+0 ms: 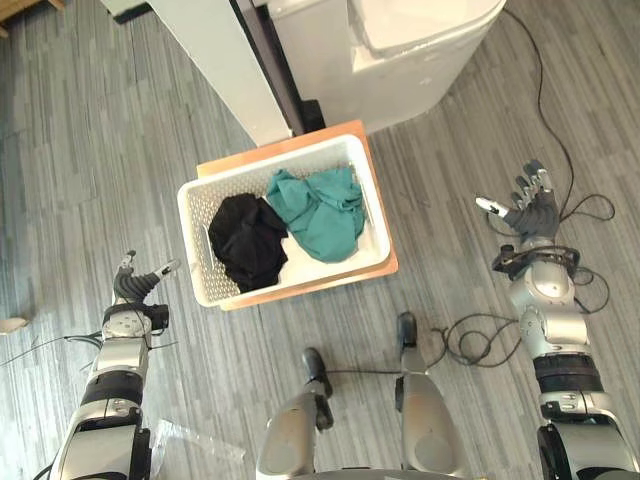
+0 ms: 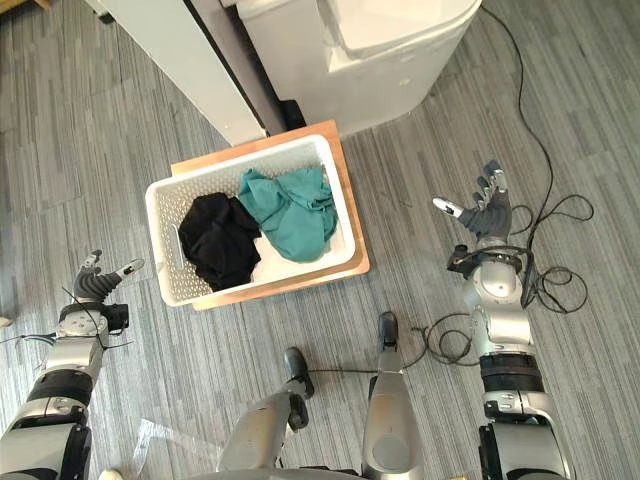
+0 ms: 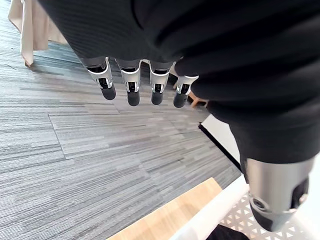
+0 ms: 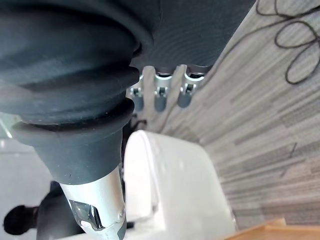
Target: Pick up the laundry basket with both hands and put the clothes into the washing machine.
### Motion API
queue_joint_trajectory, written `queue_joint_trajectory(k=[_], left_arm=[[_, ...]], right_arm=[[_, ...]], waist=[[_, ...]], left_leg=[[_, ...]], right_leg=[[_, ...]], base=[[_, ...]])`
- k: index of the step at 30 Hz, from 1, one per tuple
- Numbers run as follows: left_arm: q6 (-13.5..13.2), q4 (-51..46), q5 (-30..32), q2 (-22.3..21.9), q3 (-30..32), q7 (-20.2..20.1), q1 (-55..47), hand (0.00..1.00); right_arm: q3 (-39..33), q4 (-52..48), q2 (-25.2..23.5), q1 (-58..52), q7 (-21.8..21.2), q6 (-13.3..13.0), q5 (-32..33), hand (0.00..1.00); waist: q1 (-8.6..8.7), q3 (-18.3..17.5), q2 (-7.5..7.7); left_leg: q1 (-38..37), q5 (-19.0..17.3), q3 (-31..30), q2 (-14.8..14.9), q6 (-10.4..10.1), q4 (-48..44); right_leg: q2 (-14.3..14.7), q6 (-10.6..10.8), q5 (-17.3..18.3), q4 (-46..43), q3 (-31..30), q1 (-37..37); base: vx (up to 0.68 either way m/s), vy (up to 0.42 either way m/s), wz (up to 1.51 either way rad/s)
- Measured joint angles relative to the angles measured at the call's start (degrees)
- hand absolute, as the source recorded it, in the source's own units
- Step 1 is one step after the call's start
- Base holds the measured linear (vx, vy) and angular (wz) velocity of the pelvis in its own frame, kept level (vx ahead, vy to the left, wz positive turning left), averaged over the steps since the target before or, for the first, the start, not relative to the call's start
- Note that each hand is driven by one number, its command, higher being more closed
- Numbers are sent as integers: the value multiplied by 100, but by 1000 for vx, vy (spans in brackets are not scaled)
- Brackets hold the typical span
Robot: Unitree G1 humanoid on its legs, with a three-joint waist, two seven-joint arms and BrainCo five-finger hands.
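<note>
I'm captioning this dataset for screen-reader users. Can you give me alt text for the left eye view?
A white laundry basket holding a black garment and a teal garment sits on a wooden board on the grey floor, beside a white washing machine. The robot's left hand and right hand hover open on either side, touching nothing.

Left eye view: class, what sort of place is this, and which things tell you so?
Probably a laundry area: a white washing machine stands on grey plank flooring, and near it sits a white laundry basket holding a black garment and a teal garment.
</note>
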State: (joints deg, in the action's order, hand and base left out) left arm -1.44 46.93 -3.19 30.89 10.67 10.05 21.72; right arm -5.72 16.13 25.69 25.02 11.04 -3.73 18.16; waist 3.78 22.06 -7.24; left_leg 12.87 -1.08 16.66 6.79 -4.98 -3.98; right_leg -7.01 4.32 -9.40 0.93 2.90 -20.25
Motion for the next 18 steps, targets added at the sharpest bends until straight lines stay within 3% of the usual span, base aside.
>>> queue_joint_trajectory(k=[9,18], left_arm=[[40,95,9,-27,-379,32,404,0],[85,105,62,-374,-624,290,999,0]], right_arm=[[540,126,9,484,-7,22,-275,0],[807,314,10,785,-7,51,-541,0]], waist=[[-43,150,2],[13,238,22]], left_leg=[[181,30,60,-46,14,38],[196,94,77,-79,16,154]], right_leg=[[0,15,-303,306,-138,-137],[-10,15,-398,447,-165,-151]], base=[[-41,-17,-5],[0,-1,-1]])
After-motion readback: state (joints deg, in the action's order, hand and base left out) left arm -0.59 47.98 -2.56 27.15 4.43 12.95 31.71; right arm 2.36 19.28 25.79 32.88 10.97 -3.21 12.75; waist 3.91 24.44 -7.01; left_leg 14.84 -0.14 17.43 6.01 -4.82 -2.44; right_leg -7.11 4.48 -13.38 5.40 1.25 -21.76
